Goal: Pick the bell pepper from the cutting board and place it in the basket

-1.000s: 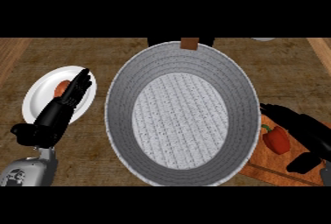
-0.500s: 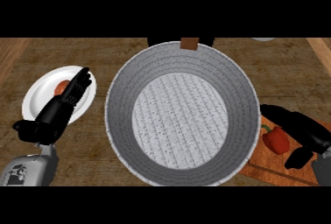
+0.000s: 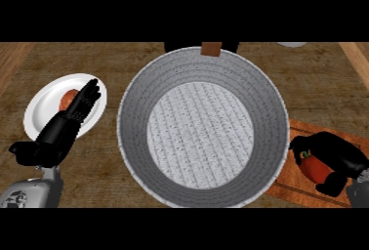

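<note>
I see my right hand [image 3: 333, 158] curled round the red-orange bell pepper [image 3: 314, 167] over the orange wooden cutting board [image 3: 301, 191], hardly shifted since before; the round grey woven basket [image 3: 199, 126] sits mid-desk; my left hand [image 3: 63, 128] rests straight-fingered over the white round plate [image 3: 45, 105].

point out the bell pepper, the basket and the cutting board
bell pepper [image 3: 314, 166]: head view, red side showing under the right hand
basket [image 3: 137, 105]: head view, bare grey rim at its left
cutting board [image 3: 288, 188]: head view, bare lower left part
</note>
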Motion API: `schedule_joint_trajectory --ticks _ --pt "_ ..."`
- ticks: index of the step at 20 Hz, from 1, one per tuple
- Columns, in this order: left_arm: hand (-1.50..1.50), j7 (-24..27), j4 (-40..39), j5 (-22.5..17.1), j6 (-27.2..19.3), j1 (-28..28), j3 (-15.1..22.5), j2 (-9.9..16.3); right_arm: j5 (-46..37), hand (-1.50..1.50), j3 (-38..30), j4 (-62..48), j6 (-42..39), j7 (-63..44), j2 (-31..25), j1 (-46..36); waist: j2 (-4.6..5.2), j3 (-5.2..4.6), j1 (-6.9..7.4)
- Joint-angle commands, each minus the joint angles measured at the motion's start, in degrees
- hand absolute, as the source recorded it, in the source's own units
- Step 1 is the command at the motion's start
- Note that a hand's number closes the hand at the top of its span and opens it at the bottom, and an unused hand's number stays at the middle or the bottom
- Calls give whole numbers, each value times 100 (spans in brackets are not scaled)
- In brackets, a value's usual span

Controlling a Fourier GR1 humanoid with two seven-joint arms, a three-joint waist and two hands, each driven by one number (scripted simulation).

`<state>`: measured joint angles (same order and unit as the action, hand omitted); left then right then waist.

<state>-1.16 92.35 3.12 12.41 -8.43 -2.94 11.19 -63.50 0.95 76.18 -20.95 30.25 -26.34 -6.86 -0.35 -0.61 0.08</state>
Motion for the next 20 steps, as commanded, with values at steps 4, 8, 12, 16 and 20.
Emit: schedule_joint_trajectory --ticks 4,8,12,16,20 --pt "0 47 -107 -135 198 -100 -189 108 -477 150 277 -11 879 471 -3 266 34 61 -10" --pt "0 167 -219 140 -16 -3 -24 -37 -889 150 1000 1265 494 -1231 1358 595 -18 42 -125" --pt "0 -89 -180 52 -53 -130 -121 -14 -1286 150 1649 1307 586 -2088 2524 950 -93 35 -223" --pt "0 -37 -153 29 -14 -84 -92 -32 -1281 150 2424 1869 588 -3045 2586 1129 -83 51 -128" --pt "0 -28 -173 -25 10 -52 -168 6 -536 150 3126 2404 816 -3722 2604 1601 -52 79 -149"
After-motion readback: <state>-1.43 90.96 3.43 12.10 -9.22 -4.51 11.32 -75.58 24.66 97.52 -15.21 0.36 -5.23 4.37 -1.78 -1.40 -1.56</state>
